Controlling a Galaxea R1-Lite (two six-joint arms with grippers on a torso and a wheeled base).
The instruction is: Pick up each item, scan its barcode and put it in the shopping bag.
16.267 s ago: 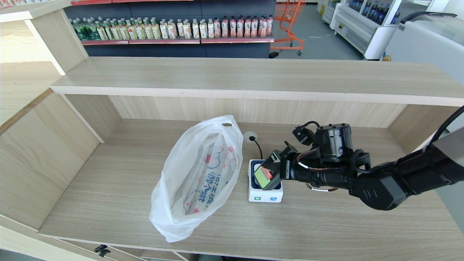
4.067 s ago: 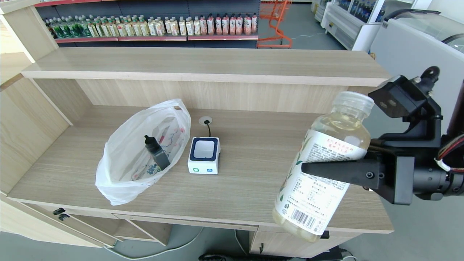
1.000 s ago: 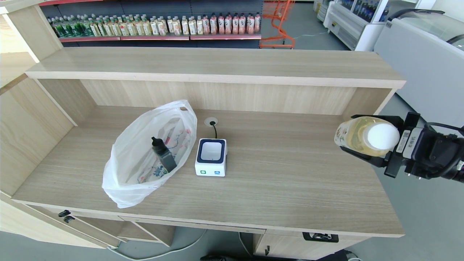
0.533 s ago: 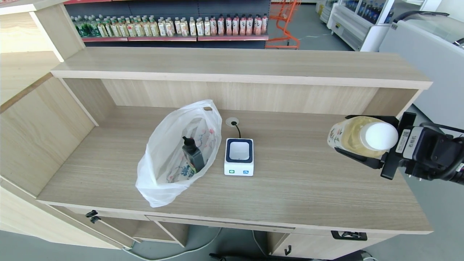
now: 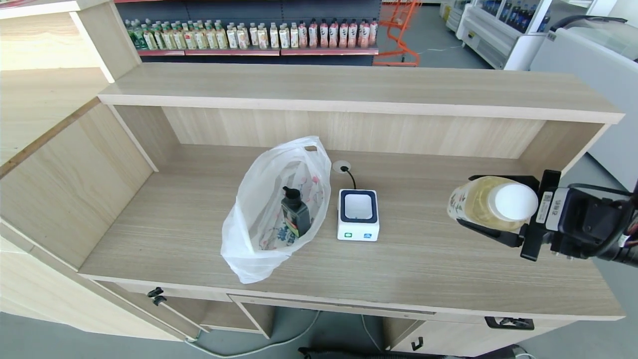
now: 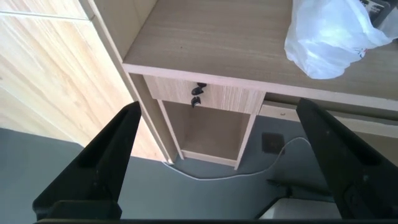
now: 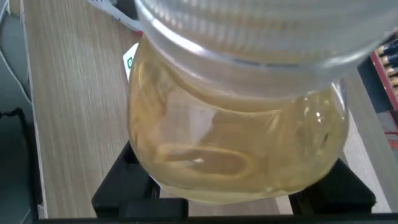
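At the right edge of the head view, my right gripper (image 5: 467, 200) has the bottle (image 5: 478, 202) clamped between its two black fingers (image 5: 491, 232), above the right end of the counter (image 5: 423, 259). The bottle's long axis stands close to upright, white cap toward the camera and base down; its liquid is pale yellow. In the centre-left the white shopping bag (image 5: 249, 259) lies open on the counter, with a dark bottle (image 5: 295, 218) leaning inside it. The scanner (image 5: 358, 219) sits just right of the bag. My left gripper (image 6: 217, 109) hangs spread wide and empty beyond the counter's front edge.
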